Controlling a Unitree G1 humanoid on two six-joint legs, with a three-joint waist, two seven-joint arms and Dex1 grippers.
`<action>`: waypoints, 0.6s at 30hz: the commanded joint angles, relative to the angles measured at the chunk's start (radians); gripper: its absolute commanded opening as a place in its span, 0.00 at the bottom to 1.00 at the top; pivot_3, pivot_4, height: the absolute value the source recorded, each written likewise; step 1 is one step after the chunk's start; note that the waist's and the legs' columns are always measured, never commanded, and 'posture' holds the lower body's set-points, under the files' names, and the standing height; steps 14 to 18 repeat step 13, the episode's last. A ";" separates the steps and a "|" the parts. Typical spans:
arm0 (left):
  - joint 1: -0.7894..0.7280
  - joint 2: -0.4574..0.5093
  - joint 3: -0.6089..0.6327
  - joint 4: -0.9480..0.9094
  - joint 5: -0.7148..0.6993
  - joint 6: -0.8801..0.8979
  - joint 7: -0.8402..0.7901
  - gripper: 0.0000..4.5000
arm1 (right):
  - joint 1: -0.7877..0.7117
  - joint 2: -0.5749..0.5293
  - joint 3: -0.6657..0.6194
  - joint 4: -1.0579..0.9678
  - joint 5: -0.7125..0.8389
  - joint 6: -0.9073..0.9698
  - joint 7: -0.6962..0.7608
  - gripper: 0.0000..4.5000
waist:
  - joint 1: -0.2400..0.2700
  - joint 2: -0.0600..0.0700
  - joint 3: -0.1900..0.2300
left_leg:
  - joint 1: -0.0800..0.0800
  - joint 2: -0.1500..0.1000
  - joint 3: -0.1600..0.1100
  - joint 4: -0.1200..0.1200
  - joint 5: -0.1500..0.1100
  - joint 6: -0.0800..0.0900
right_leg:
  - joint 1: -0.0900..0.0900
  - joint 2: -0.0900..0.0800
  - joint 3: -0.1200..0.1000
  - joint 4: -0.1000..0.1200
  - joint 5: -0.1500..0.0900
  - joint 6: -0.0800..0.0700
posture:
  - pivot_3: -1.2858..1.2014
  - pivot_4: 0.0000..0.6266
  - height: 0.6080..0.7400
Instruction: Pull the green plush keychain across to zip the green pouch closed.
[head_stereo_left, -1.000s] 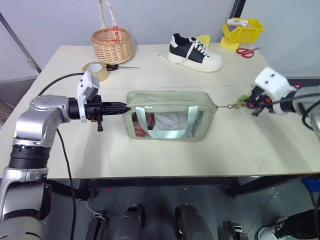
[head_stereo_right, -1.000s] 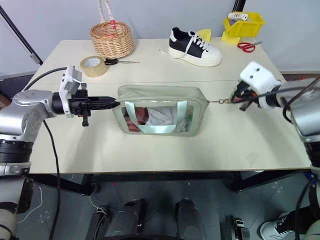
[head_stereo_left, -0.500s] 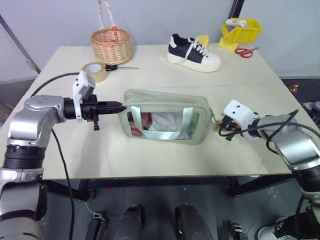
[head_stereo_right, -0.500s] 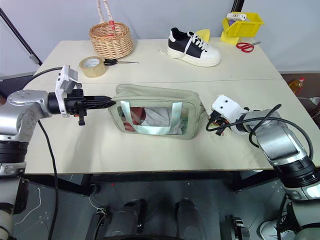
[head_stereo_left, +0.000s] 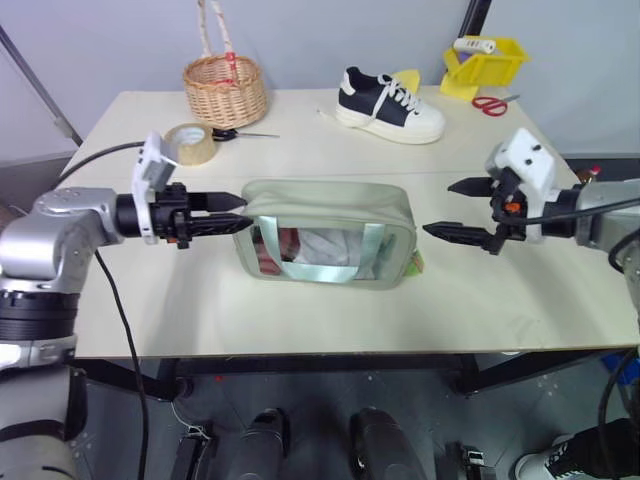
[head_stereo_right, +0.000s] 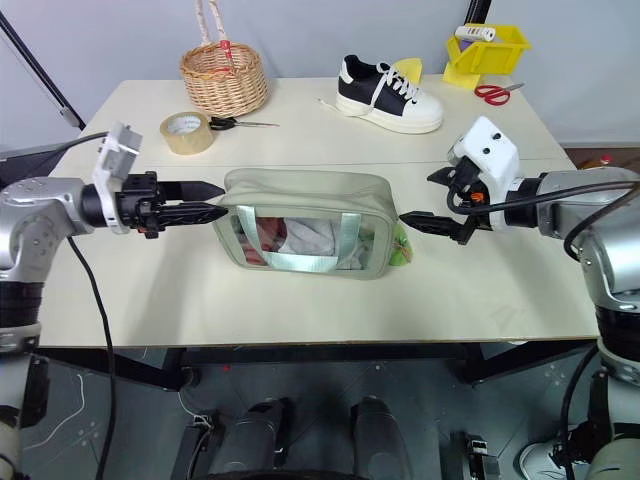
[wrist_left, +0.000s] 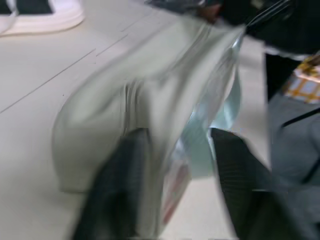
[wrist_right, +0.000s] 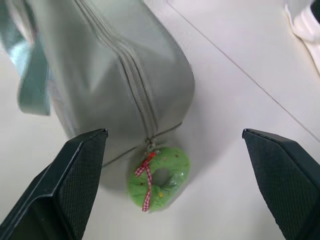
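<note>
Right wrist view shows the zip of the green pouch (wrist_right: 115, 75) run all the way to its end, the green plush keychain (wrist_right: 159, 177) lying loose on the table (wrist_right: 240, 100) just beside that end, with no finger on it; so the pulling looks done, and I judge that only drawing both arms clear is left; the pouch sits mid-table, nearer the front edge than the back, its clear window toward the robot. The right gripper (head_stereo_right: 436, 200) hovers near the pouch's right end, its arm reaching in from the right edge and pointing left and slightly down, its two fingers spread wide and holding nothing. The left gripper (head_stereo_left: 226, 212) reaches in level from the left edge, its fingers parted with their tips at the pouch's left end, one on either side of that end in its wrist view; I cannot tell if they touch the fabric.
</note>
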 joint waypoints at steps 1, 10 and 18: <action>0.056 0.071 0.064 -0.003 -0.003 -0.052 -0.061 0.99 | 0.030 -0.012 -0.063 -0.060 0.051 -0.057 0.031 1.00 | 0.000 0.000 0.000 | 0.000 0.000 0.000 0.000 0.000 0.000 | 0.000 0.000 0.000 0.000 0.000 0.000 | 0.52 0.24 0.66; 0.316 0.203 0.176 -0.113 -0.025 -0.112 -0.138 0.99 | 0.233 -0.081 -0.180 -0.132 0.111 -0.173 0.136 1.00 | 0.014 0.000 0.000 | -0.001 0.000 0.000 0.000 0.000 0.000 | 0.001 -0.002 0.000 -0.003 0.000 -0.001 | 0.52 0.24 0.66; 0.343 0.200 0.204 -0.144 -0.049 -0.089 -0.111 0.99 | 0.266 -0.095 -0.201 -0.128 0.122 -0.193 0.147 1.00 | 0.019 0.000 0.000 | 0.000 0.001 0.000 0.000 0.000 0.000 | 0.002 -0.003 0.001 -0.004 0.000 -0.001 | 0.52 0.24 0.66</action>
